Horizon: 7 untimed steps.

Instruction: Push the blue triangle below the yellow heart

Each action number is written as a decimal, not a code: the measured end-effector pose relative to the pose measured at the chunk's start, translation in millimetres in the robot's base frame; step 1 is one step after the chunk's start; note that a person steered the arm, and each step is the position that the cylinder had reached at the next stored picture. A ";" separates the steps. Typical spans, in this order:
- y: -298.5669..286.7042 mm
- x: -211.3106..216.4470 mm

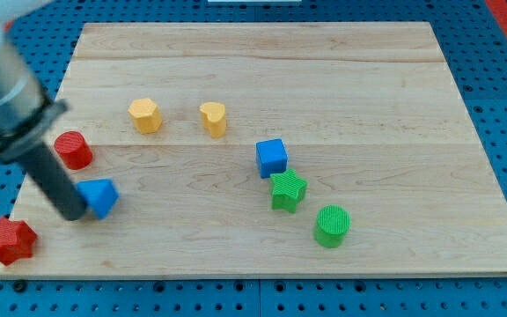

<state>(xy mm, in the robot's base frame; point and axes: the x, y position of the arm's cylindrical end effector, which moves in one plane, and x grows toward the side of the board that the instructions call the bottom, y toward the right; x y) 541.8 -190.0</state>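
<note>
While my tip (75,215) presses the blue triangle (100,197) from the view's left, no gripper fitted, triangle lower-left of yellow heart (212,118), near red cylinder (73,150).

Blue triangle (100,197) lower left; yellow heart (212,118) well apart, upper right.

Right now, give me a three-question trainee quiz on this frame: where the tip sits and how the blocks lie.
1. True or false: my tip sits against the blue triangle on the view's left side.
2. Which block lies nearest the blue cube? A red star B green star C red cylinder
3. Fill in: the yellow heart lies to the view's ____ of the blue triangle.

Key: 1 true; 2 B; 3 upper right.
</note>
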 end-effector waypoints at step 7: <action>178.7 -94.5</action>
